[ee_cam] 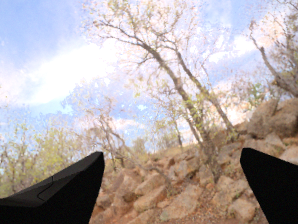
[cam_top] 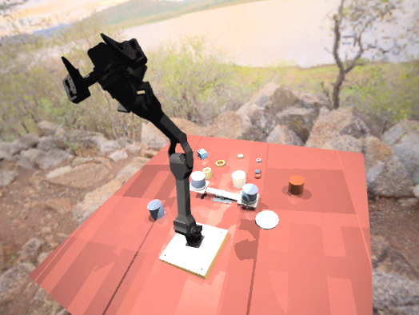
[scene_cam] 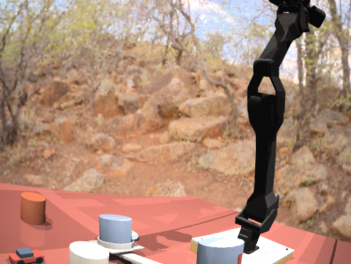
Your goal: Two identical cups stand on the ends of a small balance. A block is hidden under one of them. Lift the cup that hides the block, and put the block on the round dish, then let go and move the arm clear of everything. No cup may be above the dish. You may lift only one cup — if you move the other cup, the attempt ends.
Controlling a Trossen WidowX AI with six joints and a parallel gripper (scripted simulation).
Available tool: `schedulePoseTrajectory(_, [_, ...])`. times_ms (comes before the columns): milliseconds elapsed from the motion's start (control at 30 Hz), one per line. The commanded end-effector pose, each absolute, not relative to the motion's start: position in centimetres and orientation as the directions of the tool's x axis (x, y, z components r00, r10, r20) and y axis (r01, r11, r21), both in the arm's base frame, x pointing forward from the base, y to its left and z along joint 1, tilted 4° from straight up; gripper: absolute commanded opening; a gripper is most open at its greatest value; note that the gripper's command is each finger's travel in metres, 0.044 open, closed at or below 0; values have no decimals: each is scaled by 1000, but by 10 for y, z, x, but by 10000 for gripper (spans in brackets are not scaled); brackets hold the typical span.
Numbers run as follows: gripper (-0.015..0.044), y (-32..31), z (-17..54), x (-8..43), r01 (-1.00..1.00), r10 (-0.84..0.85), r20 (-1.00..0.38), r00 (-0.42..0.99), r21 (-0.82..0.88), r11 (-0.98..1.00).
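My gripper (cam_top: 83,46) (ee_cam: 174,158) is open and empty, raised high at the upper left in the top view, far from both cups. One blue-grey cup (cam_top: 197,180) (scene_cam: 220,252) stands on the balance's left end in the top view. The matching cup (cam_top: 249,193) (scene_cam: 115,230) stands on the right end, nearer the round dish. Both look upright; no block shows. The balance beam (cam_top: 224,193) (scene_cam: 137,258) joins the ends; I cannot tell its tilt. The white dish (cam_top: 267,220) lies bare on the table; that cup mostly hides it in the exterior view.
A white cylinder (cam_top: 239,180) (scene_cam: 88,254) stands close behind the beam. An orange cylinder (cam_top: 297,185) (scene_cam: 33,209) stands right. A dark blue-grey tapered object (cam_top: 156,210) stands left of the arm's base. A toy car (cam_top: 257,174) (scene_cam: 27,257), yellow ring (cam_top: 220,165) and blue block (cam_top: 202,153) lie behind.
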State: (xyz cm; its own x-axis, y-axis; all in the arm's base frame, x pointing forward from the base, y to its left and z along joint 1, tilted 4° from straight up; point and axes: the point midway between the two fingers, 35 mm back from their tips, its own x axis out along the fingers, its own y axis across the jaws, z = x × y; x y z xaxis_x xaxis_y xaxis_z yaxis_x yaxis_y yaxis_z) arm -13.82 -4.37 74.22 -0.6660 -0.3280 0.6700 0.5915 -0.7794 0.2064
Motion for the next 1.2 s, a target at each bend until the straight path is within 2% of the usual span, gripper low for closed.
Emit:
schedulePoseTrajectory(0, [426, -43, 742, -139, 587, -325, 669, -669, 207, -783])
schedulePoseTrajectory(33, [440, -41, 740, -140, 573, -316, 665, -677, 207, -793])
schedulePoseTrajectory(333, [440, 0, 717, -164, 303, -124, 589, -799, 215, -928])
schedulePoseTrajectory(600, [440, 45, 694, -172, 34, 83, 519, -851, 212, -977])
schedulePoseTrajectory(900, [440, 99, 664, -166, -269, 331, 426, -842, 202, -942])
schedulePoseTrajectory(1167, [440, 144, 636, -144, -518, 549, 342, -763, 184, -835])
